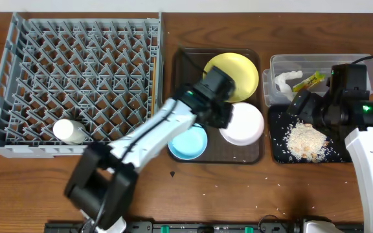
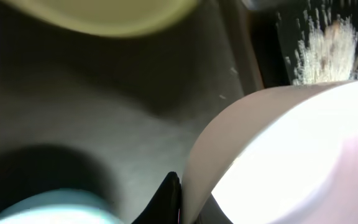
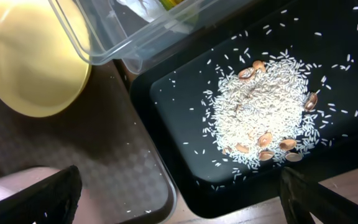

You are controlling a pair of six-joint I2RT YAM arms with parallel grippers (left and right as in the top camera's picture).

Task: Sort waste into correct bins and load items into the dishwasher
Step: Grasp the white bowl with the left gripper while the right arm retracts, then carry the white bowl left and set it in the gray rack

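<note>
My left gripper (image 1: 224, 115) is shut on the left rim of the white bowl (image 1: 243, 123) on the brown serving tray (image 1: 254, 155). In the left wrist view one black finger (image 2: 188, 193) presses the wall of the white bowl (image 2: 291, 149). The yellow plate (image 1: 235, 74) and the light blue bowl (image 1: 188, 142) lie on the same tray. My right gripper (image 1: 309, 107) is open and empty above the black tray (image 1: 274, 129), where the food scraps (image 1: 306, 141) are piled. The clear tub (image 1: 361, 65) holds the tissue (image 1: 287, 81) and the wrapper (image 1: 308, 80). The white cup (image 1: 70, 131) lies in the dish rack (image 1: 76, 77).
The chopsticks (image 1: 153, 84) lie along the rack's right edge. Loose grains are scattered in the black tray. In the right wrist view the fingers (image 3: 179, 205) straddle the gap between the brown tray (image 3: 123, 168) and the black tray (image 3: 166, 124).
</note>
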